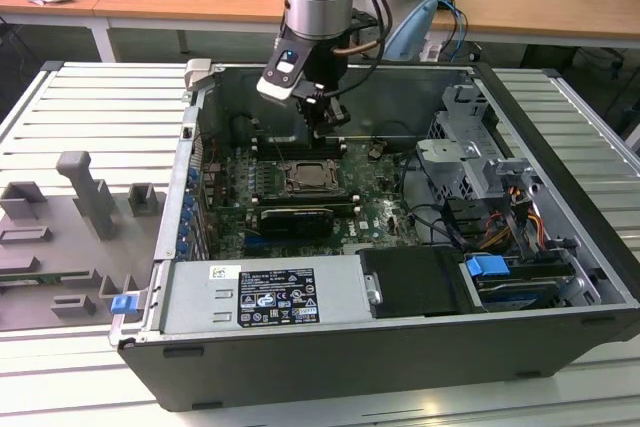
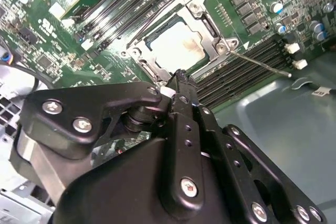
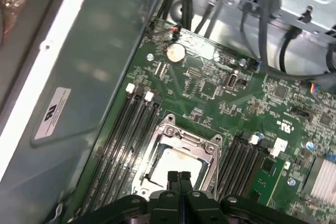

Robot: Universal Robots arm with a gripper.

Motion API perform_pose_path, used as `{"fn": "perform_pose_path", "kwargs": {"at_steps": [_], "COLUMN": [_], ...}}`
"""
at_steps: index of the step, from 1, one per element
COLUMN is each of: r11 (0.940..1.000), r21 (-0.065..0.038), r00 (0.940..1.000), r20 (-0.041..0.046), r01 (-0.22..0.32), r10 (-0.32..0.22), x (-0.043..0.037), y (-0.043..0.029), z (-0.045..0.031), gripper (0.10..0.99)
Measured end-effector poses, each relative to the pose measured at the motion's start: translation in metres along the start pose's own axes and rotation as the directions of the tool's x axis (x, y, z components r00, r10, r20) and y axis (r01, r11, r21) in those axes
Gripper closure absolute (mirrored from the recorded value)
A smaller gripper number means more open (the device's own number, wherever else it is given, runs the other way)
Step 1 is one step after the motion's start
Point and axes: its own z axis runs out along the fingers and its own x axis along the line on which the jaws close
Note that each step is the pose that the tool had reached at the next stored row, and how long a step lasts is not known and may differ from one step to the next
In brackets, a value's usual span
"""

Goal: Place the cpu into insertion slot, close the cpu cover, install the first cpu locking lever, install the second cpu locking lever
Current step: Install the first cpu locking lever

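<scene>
The cpu [image 2: 176, 45] lies in the insertion slot [image 1: 308, 178] on the green board, its pale metal top showing. The silvery cpu cover [image 2: 202, 17] lies flat around it as a frame; in the first wrist view the cover [image 3: 184, 136] rings the cpu [image 3: 176, 162]. One thin locking lever [image 2: 260, 62] sticks out from a socket corner over the memory slots. My gripper [image 3: 178, 178] hangs just above the socket's edge, fingers pressed together with nothing between them. In the exterior view the gripper [image 1: 321, 133] is just behind the socket.
Long black memory slots [image 3: 123, 140] flank the socket on both sides. The case's back wall [image 1: 400, 107] is close behind the gripper. A drive cage [image 1: 470, 147] with cables stands at the exterior view's right, a power supply [image 1: 265, 295] at the front.
</scene>
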Motion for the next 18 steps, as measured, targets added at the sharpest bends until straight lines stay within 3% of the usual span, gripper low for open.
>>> {"fn": "perform_pose_path", "kwargs": {"at_steps": [6, 11, 13, 15, 17, 18], "r11": [0.9947, 0.9798, 0.9710, 0.9520, 0.9411, 0.9262], "r21": [-0.002, -0.004, -0.005, -0.007, -0.008, -0.009], "r00": [0.9947, 0.9798, 0.9709, 0.9519, 0.9410, 0.9260], "r20": [-0.0042, -0.0080, -0.0097, -0.0125, -0.0138, -0.0154], "r01": [0.103, 0.200, 0.239, 0.306, 0.338, 0.377], "r10": [-0.103, -0.200, -0.239, -0.306, -0.338, -0.377], "x": [0.0000, 0.0000, 0.0000, 0.0000, 0.0000, 0.0000], "y": [0.0000, 0.0000, 0.0000, 0.0000, 0.0000, 0.0000], "z": [0.0000, 0.0000, 0.0001, 0.0001, 0.0001, 0.0001], "gripper": [0.980, 0.980, 0.980, 0.980, 0.980, 0.980]}}
